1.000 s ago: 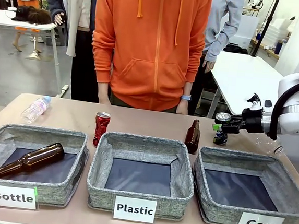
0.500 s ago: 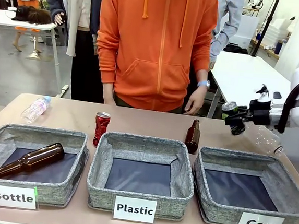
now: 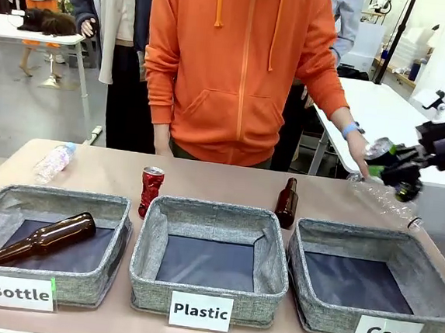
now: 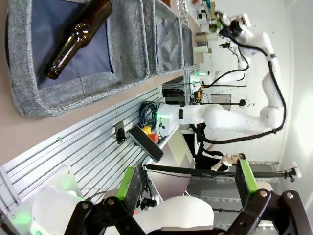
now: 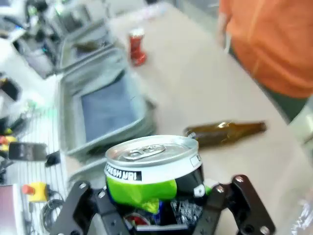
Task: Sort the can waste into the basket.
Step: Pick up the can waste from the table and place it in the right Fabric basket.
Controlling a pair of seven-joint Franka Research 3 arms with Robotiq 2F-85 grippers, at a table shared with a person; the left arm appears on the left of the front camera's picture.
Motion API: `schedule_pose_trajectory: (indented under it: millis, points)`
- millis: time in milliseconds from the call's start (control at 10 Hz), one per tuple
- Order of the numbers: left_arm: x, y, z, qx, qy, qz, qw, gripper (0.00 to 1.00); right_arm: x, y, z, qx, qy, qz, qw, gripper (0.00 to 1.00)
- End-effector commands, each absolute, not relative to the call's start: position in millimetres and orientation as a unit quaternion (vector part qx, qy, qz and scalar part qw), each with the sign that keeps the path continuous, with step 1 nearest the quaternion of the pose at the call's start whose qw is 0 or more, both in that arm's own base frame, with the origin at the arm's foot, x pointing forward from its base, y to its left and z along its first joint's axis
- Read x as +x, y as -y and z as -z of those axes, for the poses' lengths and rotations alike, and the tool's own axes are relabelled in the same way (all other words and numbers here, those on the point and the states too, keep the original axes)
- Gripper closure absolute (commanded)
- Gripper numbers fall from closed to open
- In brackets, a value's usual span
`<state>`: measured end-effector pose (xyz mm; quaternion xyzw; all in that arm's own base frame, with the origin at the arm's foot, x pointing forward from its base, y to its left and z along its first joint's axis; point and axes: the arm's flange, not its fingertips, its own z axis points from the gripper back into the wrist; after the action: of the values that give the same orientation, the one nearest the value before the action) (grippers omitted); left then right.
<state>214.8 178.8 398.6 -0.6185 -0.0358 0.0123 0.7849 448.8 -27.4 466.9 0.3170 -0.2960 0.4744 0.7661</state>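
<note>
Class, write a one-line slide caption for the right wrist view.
The right gripper grips a dented green-and-silver can above the table, a brown bottle beyond.

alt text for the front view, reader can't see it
The right tool grips a silver and green can in the air, beyond the grey basket labelled Can. A red can stands on the table behind the Plastic basket; a person in orange stands opposite.

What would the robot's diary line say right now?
right gripper: shut on green can, held in air | left gripper: open | red can: on table | Can basket: no cans yet
</note>
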Motion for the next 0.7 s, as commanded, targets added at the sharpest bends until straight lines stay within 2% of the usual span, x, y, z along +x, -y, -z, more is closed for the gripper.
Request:
schedule_pose_trajectory:
  millis: [0, 300, 600]
  points:
    - [213, -180, -401, -0.622, 0.033, -0.010, 0.782, 0.00, 392, 17, -493, 0.295, 0.193, -0.526, 0.774, 1.00]
    - [213, -180, -401, -0.622, 0.033, -0.010, 0.782, 0.00, 353, 3, -485, 0.241, 0.091, -0.607, 0.752, 1.00]
    - [213, -180, -401, -0.622, 0.033, -0.010, 0.782, 0.00, 348, -4, -478, 0.230, 0.066, -0.638, 0.732, 1.00]
